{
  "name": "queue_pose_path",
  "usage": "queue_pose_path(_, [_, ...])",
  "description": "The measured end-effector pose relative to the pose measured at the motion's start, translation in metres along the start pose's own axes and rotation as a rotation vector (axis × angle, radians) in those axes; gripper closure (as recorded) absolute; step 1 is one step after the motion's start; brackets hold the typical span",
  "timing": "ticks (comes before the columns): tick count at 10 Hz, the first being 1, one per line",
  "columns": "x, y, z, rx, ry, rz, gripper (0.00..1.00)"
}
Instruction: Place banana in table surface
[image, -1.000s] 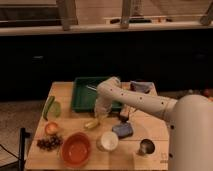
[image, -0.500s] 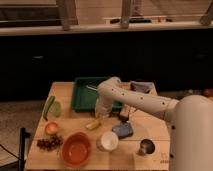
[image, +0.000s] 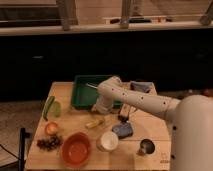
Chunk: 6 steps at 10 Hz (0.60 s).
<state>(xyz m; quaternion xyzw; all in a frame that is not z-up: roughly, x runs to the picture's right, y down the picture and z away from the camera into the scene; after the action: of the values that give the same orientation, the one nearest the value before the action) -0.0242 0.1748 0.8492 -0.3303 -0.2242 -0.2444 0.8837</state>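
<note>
The banana (image: 94, 123) is small and pale yellow. It lies on the light-brown wooden table surface (image: 70, 117) in front of the dark green tray (image: 85, 92). My gripper (image: 101, 113) hangs from the white arm just above and behind the banana's right end, at the tray's front edge. It is not touching the banana. The arm reaches in from the right, over the tray's right side.
Green vegetables (image: 50, 107) lie at the left edge. An orange fruit (image: 51, 128), dark grapes (image: 48, 143), a red bowl (image: 76, 148), a white cup (image: 107, 141), a blue object (image: 123, 131) and a metal cup (image: 146, 147) fill the front.
The banana and gripper have shifted slightly to the right near the tray's front edge. Nothing else has moved.
</note>
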Motion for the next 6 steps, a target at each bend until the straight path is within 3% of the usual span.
queue_pose_path(6, [-0.006,0.005,-0.019,0.002,0.001,-0.037,0.20])
